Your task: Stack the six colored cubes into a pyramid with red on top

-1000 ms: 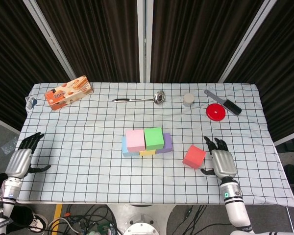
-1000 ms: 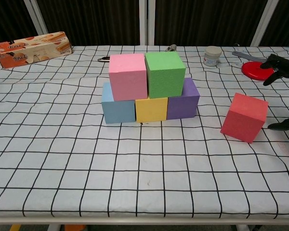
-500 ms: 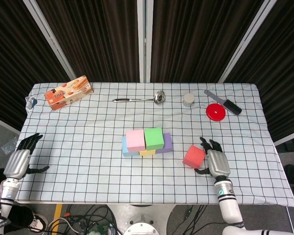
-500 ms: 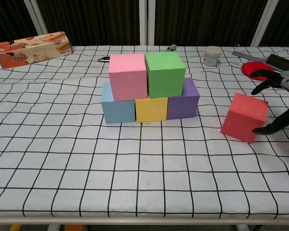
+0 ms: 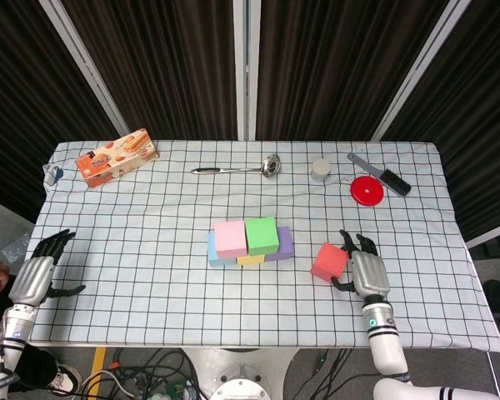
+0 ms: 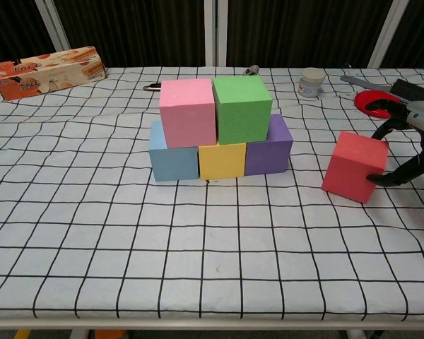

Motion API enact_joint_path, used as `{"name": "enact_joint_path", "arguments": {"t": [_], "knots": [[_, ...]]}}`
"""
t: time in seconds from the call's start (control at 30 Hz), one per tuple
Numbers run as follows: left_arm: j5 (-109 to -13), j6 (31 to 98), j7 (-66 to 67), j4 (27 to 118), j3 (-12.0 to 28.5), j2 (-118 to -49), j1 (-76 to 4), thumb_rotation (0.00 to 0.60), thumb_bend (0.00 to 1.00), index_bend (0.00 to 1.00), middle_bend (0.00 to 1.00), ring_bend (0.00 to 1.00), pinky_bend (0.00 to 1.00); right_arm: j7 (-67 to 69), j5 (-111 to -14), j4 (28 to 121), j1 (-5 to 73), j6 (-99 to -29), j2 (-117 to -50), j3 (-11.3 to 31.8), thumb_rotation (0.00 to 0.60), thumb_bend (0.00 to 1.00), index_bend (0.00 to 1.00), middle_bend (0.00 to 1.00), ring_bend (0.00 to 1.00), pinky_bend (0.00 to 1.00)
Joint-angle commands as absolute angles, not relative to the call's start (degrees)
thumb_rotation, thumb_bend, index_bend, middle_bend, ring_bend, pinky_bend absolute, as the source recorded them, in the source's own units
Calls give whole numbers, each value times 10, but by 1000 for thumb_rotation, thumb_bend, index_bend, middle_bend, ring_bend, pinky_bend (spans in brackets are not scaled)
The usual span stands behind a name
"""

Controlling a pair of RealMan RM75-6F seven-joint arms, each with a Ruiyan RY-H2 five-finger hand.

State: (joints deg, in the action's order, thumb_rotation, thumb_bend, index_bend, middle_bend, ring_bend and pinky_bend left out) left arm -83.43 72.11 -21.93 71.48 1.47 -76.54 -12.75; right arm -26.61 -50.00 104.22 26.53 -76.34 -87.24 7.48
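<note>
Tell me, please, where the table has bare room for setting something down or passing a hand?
Bare cloth spans the near edge in front of the cube stack, and the left side between stack and snack box. Crowded: the far-right corner around the red disc, and beside the red cube, where the right hand sits.

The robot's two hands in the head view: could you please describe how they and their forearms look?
Both the left hand and the right hand have silver-grey metallic backs with black fingers. Each sits on a white, tube-shaped forearm behind a dark wrist ring; the right wrist carries a small green light. A thin loose cable shows beside the left wrist.
</note>
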Motion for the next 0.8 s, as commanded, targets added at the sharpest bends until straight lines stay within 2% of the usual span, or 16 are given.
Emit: {"name": "enact_joint_path", "arguments": {"t": [0.03, 0.23, 0.4, 0.5, 0.6, 0.67, 0.8], "knots": [[-837, 723, -218, 718, 14, -764, -128, 600, 0, 75, 26, 0, 35, -262, -518, 1061, 260, -768, -857, 76, 600, 262, 0, 362, 0, 0], [-838, 721, -211, 732, 18, -761, -133, 600, 0, 75, 26, 0, 35, -259, -597, 1139, 247, -799, -777, 80, 600, 307, 0, 381, 0, 0], [-827, 702, -226, 751, 32, -748, -150, 600, 0, 75, 26, 0, 35, -246, -623, 1211, 267, -761, -670, 118, 600, 320, 0, 407, 0, 0], [-837, 714, -230, 760, 31, -748, -149, 600, 0, 75, 26, 0, 36, -203, -627, 1186, 312, -681, -629, 156, 600, 321, 0, 415, 0, 0], [-849, 731, -218, 765, 29, -751, -146, 600, 0, 75, 26, 0, 37, -146, -624, 1142, 369, -568, -603, 184, 600, 322, 0, 411, 0, 0], [-852, 740, -211, 770, 28, -755, -144, 600, 0, 75, 26, 0, 37, -119, -628, 1112, 408, -503, -599, 198, 600, 320, 0, 412, 0, 0], [-862, 763, -211, 767, 28, -770, -138, 600, 0, 75, 26, 0, 37, -80, -643, 1054, 468, -430, -627, 212, 600, 303, 0, 421, 0, 0]]}}
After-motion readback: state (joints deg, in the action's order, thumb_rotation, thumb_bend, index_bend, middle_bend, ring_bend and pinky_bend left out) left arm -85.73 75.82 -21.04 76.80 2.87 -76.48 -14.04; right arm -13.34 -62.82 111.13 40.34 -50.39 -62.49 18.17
